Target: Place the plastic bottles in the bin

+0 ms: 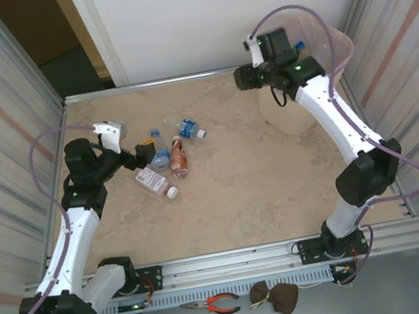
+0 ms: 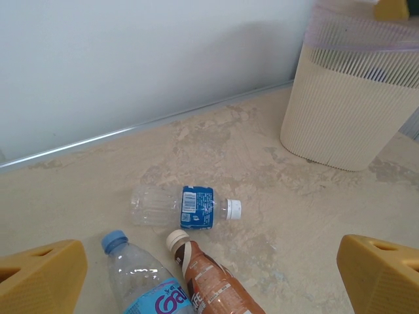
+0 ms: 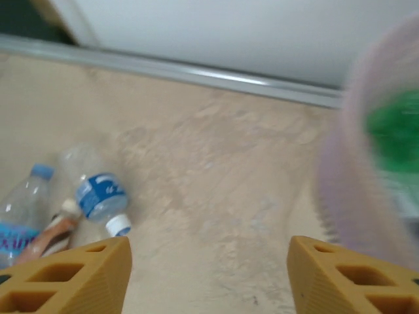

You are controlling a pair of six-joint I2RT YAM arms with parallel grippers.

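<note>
Several plastic bottles lie in a cluster left of the table's middle: a clear one with a dark blue label [image 1: 189,130] [image 2: 186,207] [image 3: 101,196], an orange-brown one [image 1: 178,159] [image 2: 213,281], a clear one with a pale blue label and blue cap [image 1: 160,158] [image 2: 141,281], and one with a red-and-white label [image 1: 155,183]. My left gripper [image 1: 144,148] [image 2: 209,261] hangs open just left of the cluster, holding nothing. The pale bin [image 1: 323,67] [image 2: 353,104] stands at the back right, with a clear liner. My right gripper [image 1: 245,77] [image 3: 209,275] is open and empty beside the bin's left rim. Something green [image 3: 393,131] shows blurred inside the bin.
The table is walled by corrugated panels on the left and right and a white wall at the back, with a metal rail [image 1: 234,264] along the near edge. Pliers [image 1: 215,305] and a brown object [image 1: 275,296] lie below that rail. Bare tabletop spreads between the bottles and the bin.
</note>
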